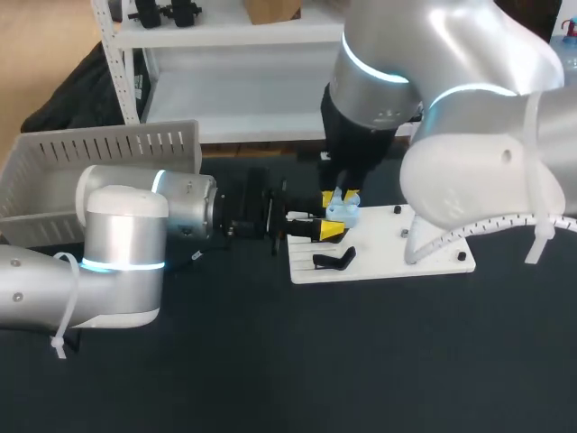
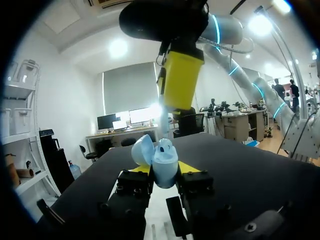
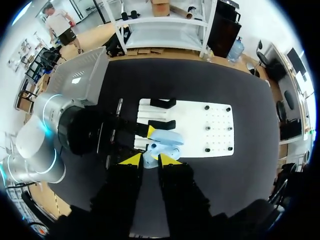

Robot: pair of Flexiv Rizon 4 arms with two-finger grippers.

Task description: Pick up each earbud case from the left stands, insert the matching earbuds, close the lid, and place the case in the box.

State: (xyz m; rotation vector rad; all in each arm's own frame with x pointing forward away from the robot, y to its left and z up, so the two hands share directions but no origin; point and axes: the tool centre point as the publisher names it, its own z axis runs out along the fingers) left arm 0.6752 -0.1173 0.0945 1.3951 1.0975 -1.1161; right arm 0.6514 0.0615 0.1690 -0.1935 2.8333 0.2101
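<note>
A dark table (image 1: 361, 361) carries a white perforated board (image 1: 433, 244) at the centre of the head view. At the board's left end the pale blue plastic earbud case (image 2: 162, 160) stands with its lid swung open, clamped from both sides by the left gripper (image 2: 165, 170). The right gripper (image 3: 150, 159) hangs directly over it; whether it carries an earbud I cannot tell. This looks like the insertion step. Next comes careful seating, closing the lid, then the slotted grey box (image 1: 99, 171) at upper left.

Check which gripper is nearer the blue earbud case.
Left. The left gripper is shut on the earbud case, with a finger on each side. The right gripper is just above the case's open top.
</note>
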